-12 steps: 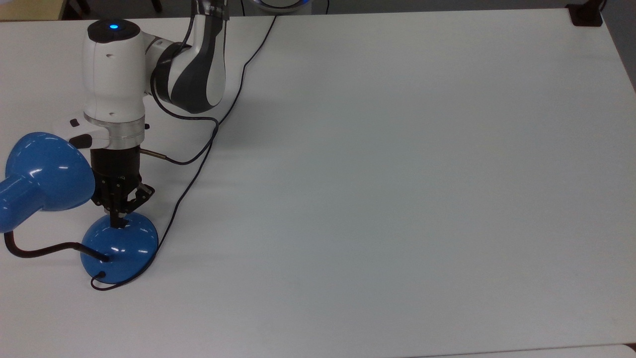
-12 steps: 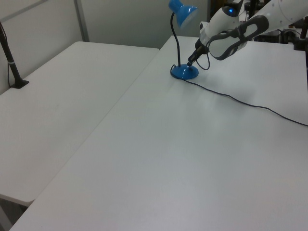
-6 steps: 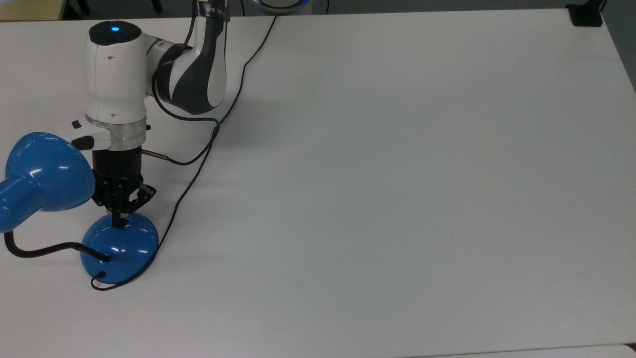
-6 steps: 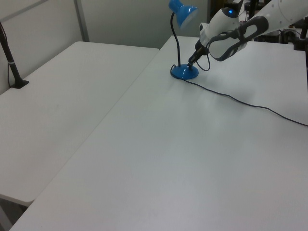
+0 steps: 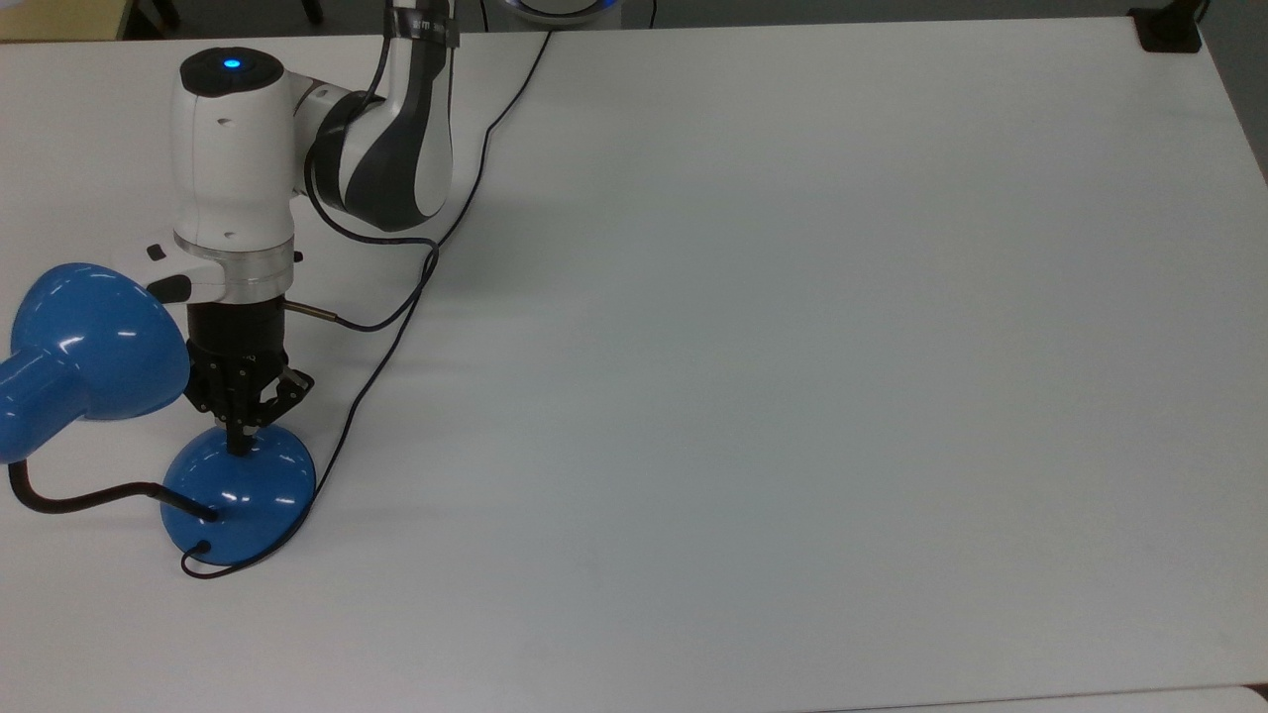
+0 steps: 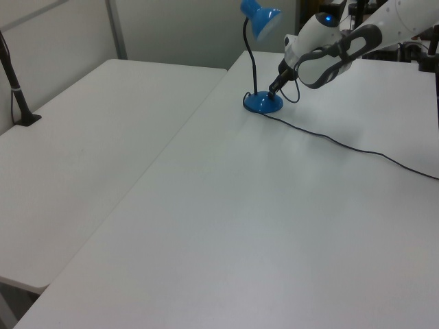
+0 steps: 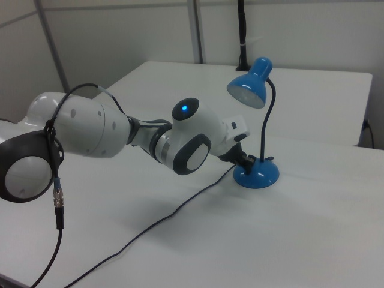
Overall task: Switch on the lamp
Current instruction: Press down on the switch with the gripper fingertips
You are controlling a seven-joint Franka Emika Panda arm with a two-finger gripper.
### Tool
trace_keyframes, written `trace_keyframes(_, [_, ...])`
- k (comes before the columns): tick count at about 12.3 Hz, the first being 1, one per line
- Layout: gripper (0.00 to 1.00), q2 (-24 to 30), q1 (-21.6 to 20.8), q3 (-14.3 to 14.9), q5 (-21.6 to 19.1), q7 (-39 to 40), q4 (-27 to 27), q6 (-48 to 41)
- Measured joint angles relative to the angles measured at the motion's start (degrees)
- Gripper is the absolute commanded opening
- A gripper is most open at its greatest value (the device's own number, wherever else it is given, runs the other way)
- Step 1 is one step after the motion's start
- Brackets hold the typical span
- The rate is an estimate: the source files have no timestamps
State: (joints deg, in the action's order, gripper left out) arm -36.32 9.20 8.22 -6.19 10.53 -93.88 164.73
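Top view: gripper (image 5: 241, 443) points down with fingers pinched together on nothing, tip touching the dome base of the lamp (image 5: 238, 492), near the table's (image 5: 792, 347) left edge.
Left view: lamp (image 6: 263, 103) stands at the far side, gripper (image 6: 274, 89) against its base.
Right view: shade looks unlit.
Progress: contact made; lamp apparently not yet on.

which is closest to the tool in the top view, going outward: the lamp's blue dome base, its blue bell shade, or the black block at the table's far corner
1. The glossy blue dome base of the lamp, right under the tool.
2. The blue bell-shaped shade, off to the top view's left of the tool.
3. The small black block at the top view's upper right corner of the white table, farthest by a wide margin.
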Motion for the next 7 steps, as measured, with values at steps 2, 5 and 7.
trace_keyframes(2, [0.0, -0.1, 0.0, 0.0, 0.0, 0.0, 0.13, 0.0])
trace_keyframes(5, [0.0, -0.39, 0.0, 0.0, 0.0, 0.0, 0.4, 0.0])
trace_keyframes(7, [0.0, -0.65, 0.0, 0.0, 0.0, 0.0, 0.75, 0.0])
